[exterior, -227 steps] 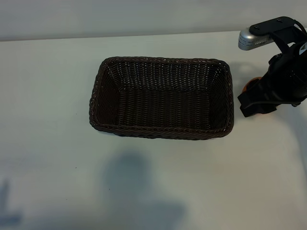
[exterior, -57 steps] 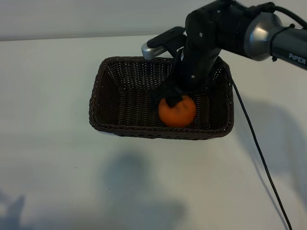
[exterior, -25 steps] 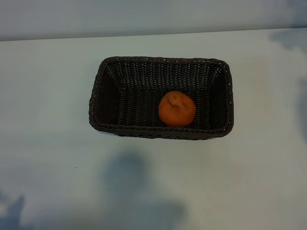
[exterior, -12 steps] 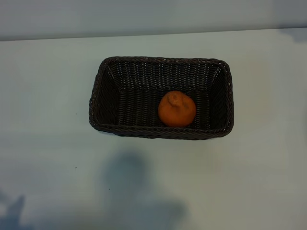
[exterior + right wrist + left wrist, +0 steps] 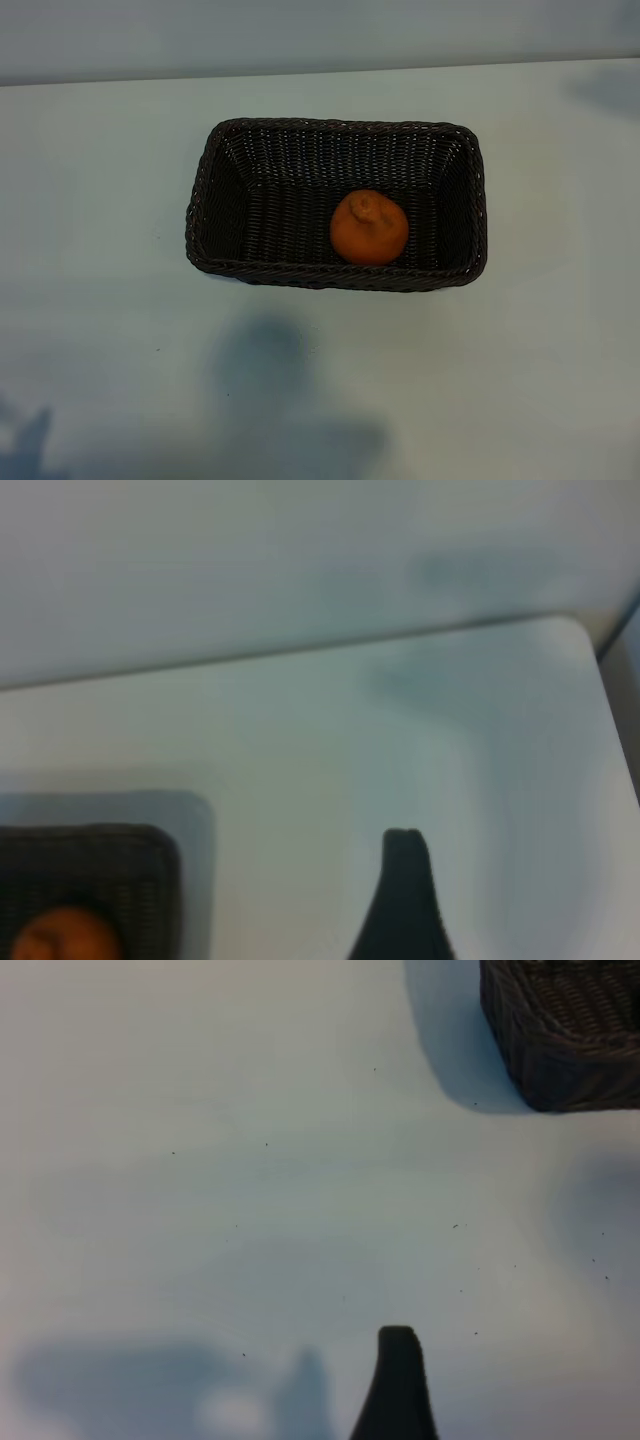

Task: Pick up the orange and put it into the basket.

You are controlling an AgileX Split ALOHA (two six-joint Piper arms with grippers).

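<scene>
Inside the basket (image 5: 335,140), near its front wall, we see the orange (image 5: 369,228) resting free. Both grippers appear open and empty, though only one fingertip (image 5: 405,900) shows. Little risk remains beyond bumping the basket.

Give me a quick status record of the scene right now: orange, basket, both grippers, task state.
orange: orange lies inside the basket, right of centre, stem nub up, nothing touching it
basket: basket upright on the table
left gripper: out of the exterior view; one finger shows over bare table, clear of the basket, holding nothing
right gripper: out of the exterior view; one finger shows above the table, away from the basket, holding nothing
task state: orange is in the basket
</scene>
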